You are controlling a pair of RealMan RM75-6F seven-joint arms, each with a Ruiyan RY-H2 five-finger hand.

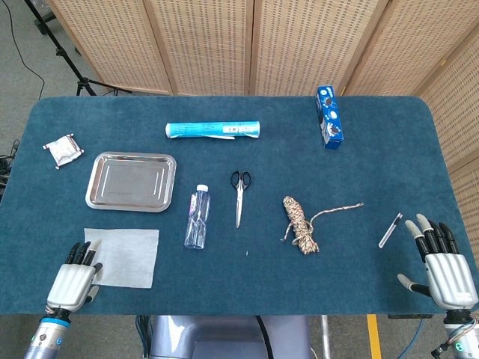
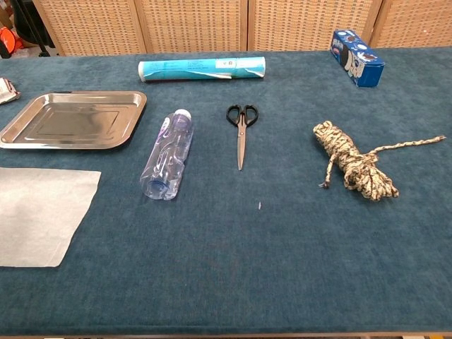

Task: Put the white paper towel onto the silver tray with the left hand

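The white paper towel (image 1: 124,256) (image 2: 39,214) lies flat on the blue cloth near the table's front left. Just beyond it sits the silver tray (image 1: 130,181) (image 2: 74,119), with nothing in it. My left hand (image 1: 72,280) rests at the front left edge, fingers stretched out with their tips at the towel's left edge, holding nothing. My right hand (image 1: 441,264) is held above the front right edge with its fingers spread apart and nothing in it. Neither hand appears in the chest view.
A clear plastic bottle (image 1: 197,216) lies right of the tray and towel, then black scissors (image 1: 239,193) and a rope bundle (image 1: 301,223). A teal roll (image 1: 213,130), a blue box (image 1: 329,117), a small wrapped packet (image 1: 63,150) and a pen (image 1: 390,229) are also there.
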